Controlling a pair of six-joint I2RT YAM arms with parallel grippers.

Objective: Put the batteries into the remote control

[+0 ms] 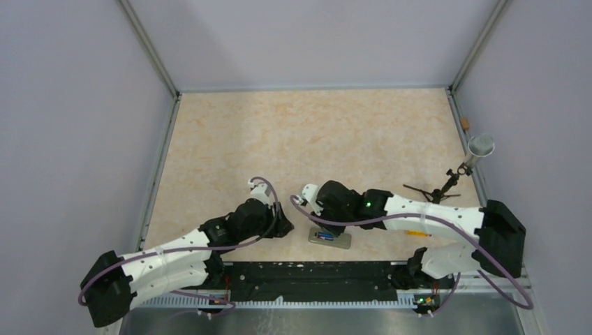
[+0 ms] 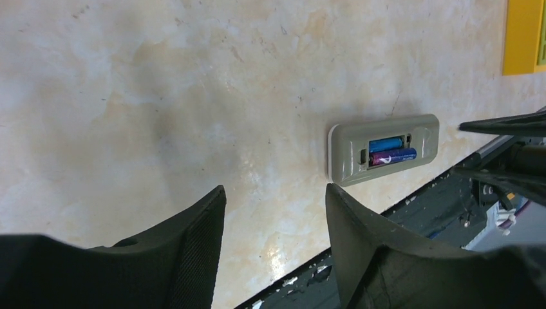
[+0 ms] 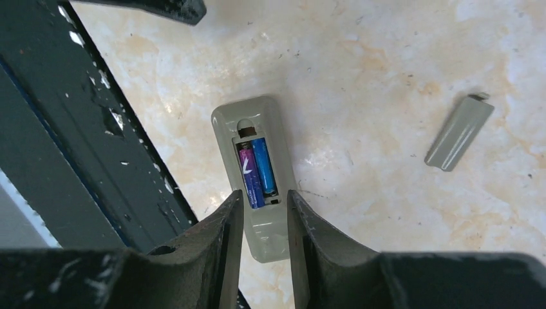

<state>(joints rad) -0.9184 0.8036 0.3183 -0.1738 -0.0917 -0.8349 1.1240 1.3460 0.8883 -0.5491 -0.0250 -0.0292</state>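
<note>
Found remote control (image 2: 351,154) back-up, both batteries (image 3: 257,170) in its recess. Saw right gripper (image 3: 264,199) slightly parted, empty, just above it; left gripper (image 2: 275,190) open nearby. Loading looked nearly finished; next likely called for pressing them flat.

The marbled beige table (image 1: 314,139) carries the remote control (image 1: 330,238), back up, and a grey cover (image 3: 459,132) nearby.

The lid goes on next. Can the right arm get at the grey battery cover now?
Probably yes: the cover lies alone on the table beside the remote, nothing on it, and the right gripper hovers near with jaws apart, holding nothing.
</note>
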